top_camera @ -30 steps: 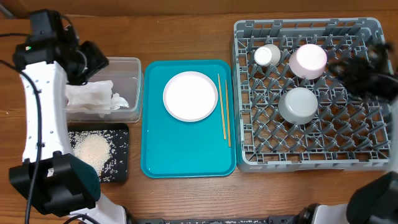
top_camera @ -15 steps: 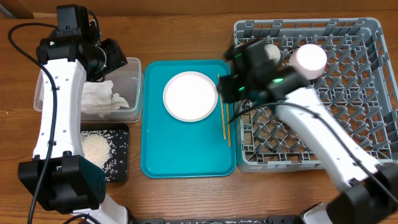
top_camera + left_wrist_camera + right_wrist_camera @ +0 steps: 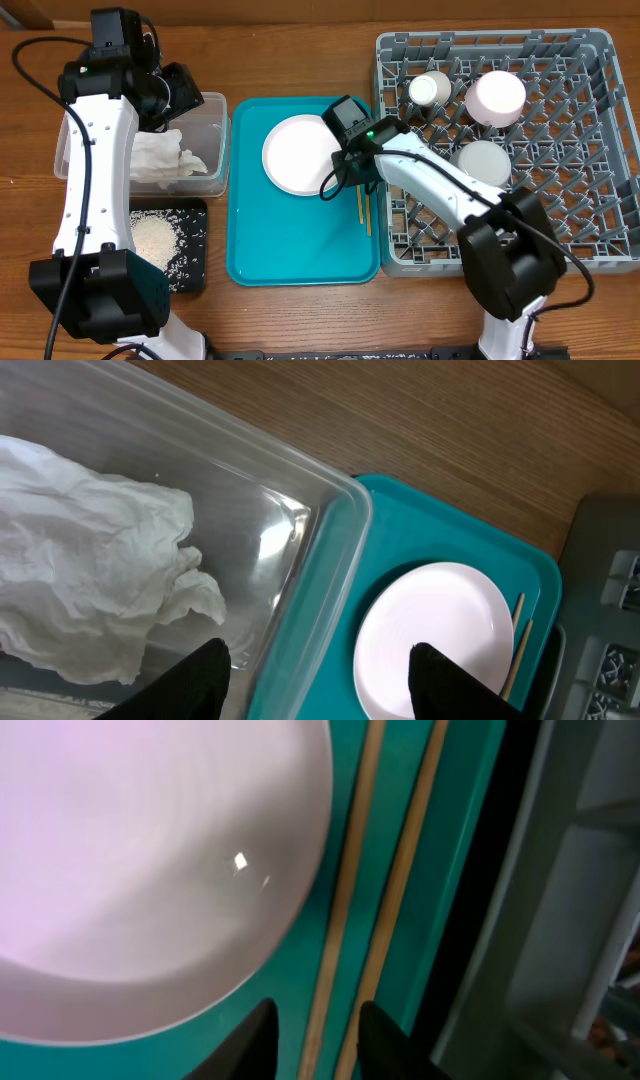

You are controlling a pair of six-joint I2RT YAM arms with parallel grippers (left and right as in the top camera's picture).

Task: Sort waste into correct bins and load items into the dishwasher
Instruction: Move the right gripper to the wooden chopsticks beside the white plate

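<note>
My right gripper (image 3: pixel 350 178) hangs low over the two wooden chopsticks (image 3: pixel 362 205) on the teal tray, next to the pale pink plate (image 3: pixel 305 153). In the right wrist view its narrowly open gripper (image 3: pixel 318 1045) straddles the left chopstick (image 3: pixel 345 900); the right finger (image 3: pixel 385 1040) overlaps the other chopstick (image 3: pixel 400 880). My left gripper (image 3: pixel 172 95) is open and empty above the clear tub (image 3: pixel 215 100), which holds the crumpled white wrapper (image 3: pixel 155 158). Rice (image 3: pixel 150 240) lies in the black tray (image 3: pixel 195 215). The white cup (image 3: pixel 432 88), pink cup (image 3: pixel 497 97) and grey-blue bowl (image 3: pixel 482 165) sit in the grey rack (image 3: pixel 590 250).
The teal tray (image 3: pixel 300 255) lies between the tubs and the rack. Its raised right rim and the rack's wall (image 3: pixel 560 920) stand close beside the chopsticks. In the left wrist view the tub rim (image 3: pixel 320 550) and the plate (image 3: pixel 440 630) lie below the fingers.
My right arm has swung from the rack's right side across to the chopsticks on the teal tray. My left arm shifted sideways over the tub's far corner, then held still.
</note>
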